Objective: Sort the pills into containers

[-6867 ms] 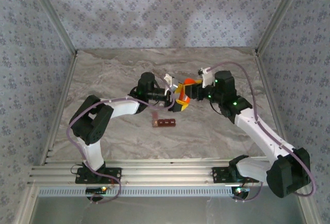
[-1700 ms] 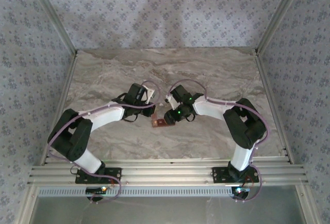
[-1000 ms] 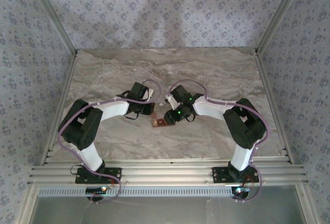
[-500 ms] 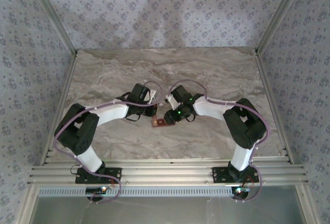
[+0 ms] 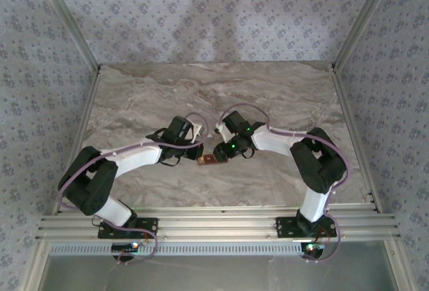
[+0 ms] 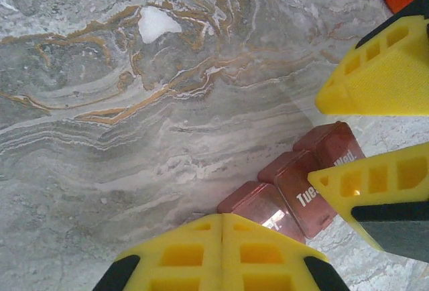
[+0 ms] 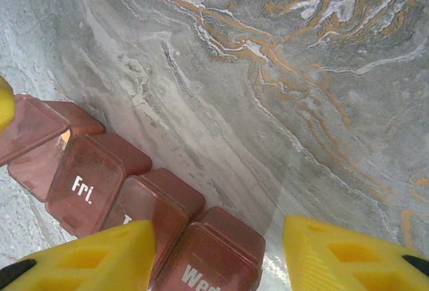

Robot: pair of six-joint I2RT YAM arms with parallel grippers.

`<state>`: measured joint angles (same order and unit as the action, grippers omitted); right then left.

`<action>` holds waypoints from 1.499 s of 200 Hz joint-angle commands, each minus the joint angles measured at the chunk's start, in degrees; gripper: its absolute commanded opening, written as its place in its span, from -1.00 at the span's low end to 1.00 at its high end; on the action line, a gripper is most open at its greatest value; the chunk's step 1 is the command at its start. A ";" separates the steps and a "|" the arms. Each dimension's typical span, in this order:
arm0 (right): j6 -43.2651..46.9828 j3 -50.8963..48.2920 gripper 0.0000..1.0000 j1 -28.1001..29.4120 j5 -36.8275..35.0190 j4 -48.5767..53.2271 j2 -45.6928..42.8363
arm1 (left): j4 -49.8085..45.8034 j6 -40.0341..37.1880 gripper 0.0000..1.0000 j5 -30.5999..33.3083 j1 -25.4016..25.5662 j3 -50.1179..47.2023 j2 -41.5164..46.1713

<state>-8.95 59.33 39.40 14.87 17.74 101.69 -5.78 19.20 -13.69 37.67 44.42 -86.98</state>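
Straddling the cell marked Wed, the right claw stood released, one finger over the containers and the other clear of them above bare counter; it gripped nothing. The left claw was clenched on nothing, its tips just beside another cell of the row. The containers lay flat near the middle of the counter, somewhat toward its near edge.

Judging by its look, the strip was light, stiff plastic that would skate easily on the polished stone and tip if pushed from one end. The thin hinged lids seemed the weak part. The safest hold was probably across the strip's two long sides, low on the cell walls. One claw could pin it there while the other worked a lid.
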 commanded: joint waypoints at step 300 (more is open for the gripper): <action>-0.32 -2.64 0.06 -0.63 -2.83 1.51 2.20 | -3.31 1.35 -1.00 2.40 4.33 -5.00 4.07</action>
<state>-8.99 59.00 39.24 15.31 16.95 101.69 -7.14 20.27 -11.94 41.65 40.40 -84.90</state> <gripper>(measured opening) 0.534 0.052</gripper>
